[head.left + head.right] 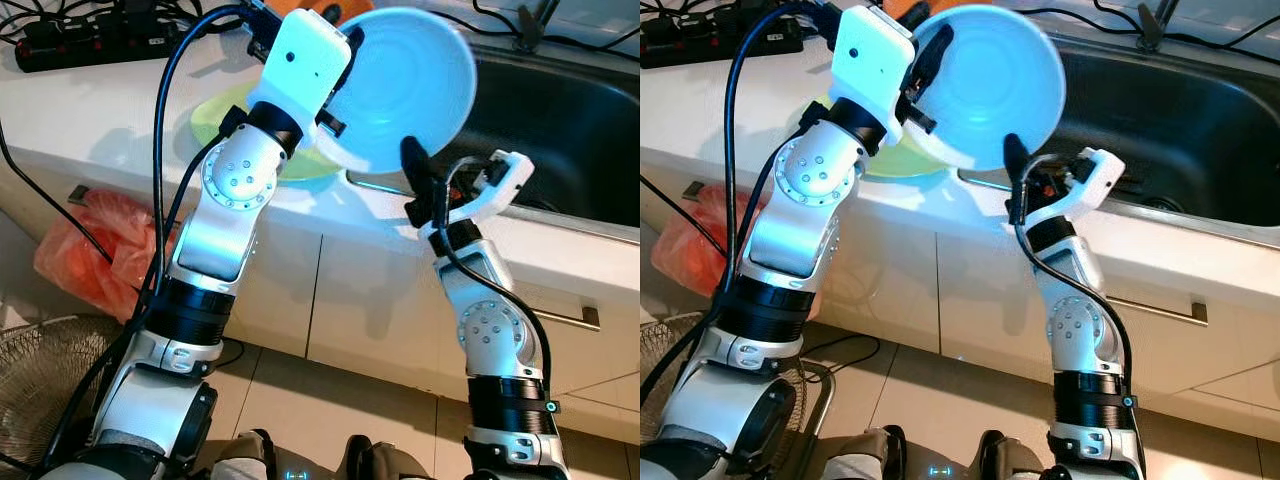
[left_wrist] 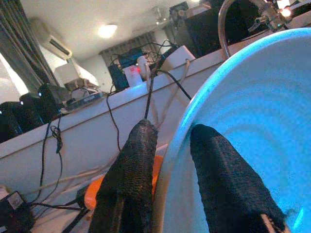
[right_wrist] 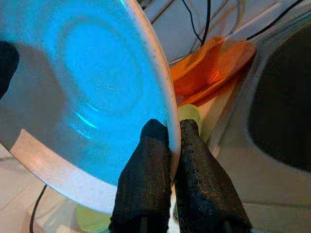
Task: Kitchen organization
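Blue plate (image 1: 405,85) tilted on edge, face toward sink (image 1: 560,130); left tool (image 2: 170,179) and right tool (image 3: 172,145) both pinch its rim.

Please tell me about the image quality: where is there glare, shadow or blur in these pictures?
Left eye view: the round light-blue plastic plate glows overexposed, its rim soft; the dark steel sink basin lies in shadow. Left wrist view: a ceiling lamp flares white, and the near black fingers look blurred. Right wrist view: a grey shadow crosses the plate's lower left.

White counter (image 1: 90,110) — green plate (image 1: 215,115), power strip (image 1: 80,40).
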Controlling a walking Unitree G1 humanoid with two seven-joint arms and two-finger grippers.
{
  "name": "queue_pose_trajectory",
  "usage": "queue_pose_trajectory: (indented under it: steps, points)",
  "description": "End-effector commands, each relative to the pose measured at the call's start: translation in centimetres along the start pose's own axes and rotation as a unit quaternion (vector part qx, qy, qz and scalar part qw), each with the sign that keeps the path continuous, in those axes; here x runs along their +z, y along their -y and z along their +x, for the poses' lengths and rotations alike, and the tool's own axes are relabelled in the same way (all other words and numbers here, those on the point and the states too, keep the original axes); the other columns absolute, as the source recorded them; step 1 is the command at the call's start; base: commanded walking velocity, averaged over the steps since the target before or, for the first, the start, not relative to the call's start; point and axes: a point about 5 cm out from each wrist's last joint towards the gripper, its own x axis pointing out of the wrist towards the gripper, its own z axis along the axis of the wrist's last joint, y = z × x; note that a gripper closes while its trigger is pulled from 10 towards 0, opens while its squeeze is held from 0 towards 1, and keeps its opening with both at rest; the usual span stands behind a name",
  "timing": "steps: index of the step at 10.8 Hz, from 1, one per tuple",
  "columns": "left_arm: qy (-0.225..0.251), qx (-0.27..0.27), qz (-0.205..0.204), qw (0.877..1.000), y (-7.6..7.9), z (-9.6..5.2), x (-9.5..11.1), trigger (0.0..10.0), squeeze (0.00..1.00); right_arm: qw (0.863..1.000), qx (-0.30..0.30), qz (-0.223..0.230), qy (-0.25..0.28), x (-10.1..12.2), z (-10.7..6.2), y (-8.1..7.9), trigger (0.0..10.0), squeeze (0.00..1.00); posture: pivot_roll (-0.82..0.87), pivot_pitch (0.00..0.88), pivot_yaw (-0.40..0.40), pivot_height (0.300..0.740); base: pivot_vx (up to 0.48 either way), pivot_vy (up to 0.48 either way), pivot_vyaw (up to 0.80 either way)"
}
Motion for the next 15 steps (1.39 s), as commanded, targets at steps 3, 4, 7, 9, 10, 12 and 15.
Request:
queue_pose_trajectory:
  steps: [3,4,7,9,10,12,15]
  points:
    - [0.023,-0.021,-0.008,0.999,1.0,0.7,1.2,10.0,1.0,0.999,0.042,-0.006,-0.013,-0.5,0.4,-1.5,10.0,0.0,0.13,0.17,-0.034,0.74,0.0,0.0,0.0]
    - [0.033,-0.029,-0.013,0.999,1.2,0.7,1.5,10.0,1.0,0.999,0.032,-0.008,-0.011,-0.5,0.4,-1.3,10.0,0.0,0.13,0.17,-0.034,0.74,0.0,0.0,0.0]
    - [0.045,-0.076,-0.031,0.996,2.2,0.2,1.6,10.0,0.0,0.998,-0.048,-0.012,0.03,0.4,0.8,0.2,10.0,0.0,0.13,0.172,-0.035,0.74,0.0,0.0,0.0]
    - [0.047,-0.09,-0.04,0.994,2.5,0.0,1.7,10.0,0.0,0.994,-0.09,-0.01,0.058,1.3,0.9,1.1,10.0,0.0,0.13,0.171,-0.035,0.74,0.0,0.0,0.0]
    - [0.047,-0.089,-0.042,0.994,2.5,0.0,1.7,10.0,0.0,0.993,-0.099,-0.005,0.069,1.6,0.9,1.2,10.0,0.0,0.13,0.17,-0.035,0.74,0.0,0.0,0.0]
    - [0.048,-0.084,-0.044,0.994,2.3,-0.2,1.7,10.0,0.0,0.987,-0.126,0.004,0.096,2.2,1.0,1.7,10.0,0.0,0.14,0.169,-0.036,0.74,0.0,0.0,0.0]
    - [0.037,-0.062,-0.07,0.995,2.0,-0.5,1.0,10.0,0.0,0.981,-0.143,-0.002,0.129,3.7,1.5,1.8,10.0,0.0,0.13,0.166,-0.036,0.74,0.0,0.0,0.0]
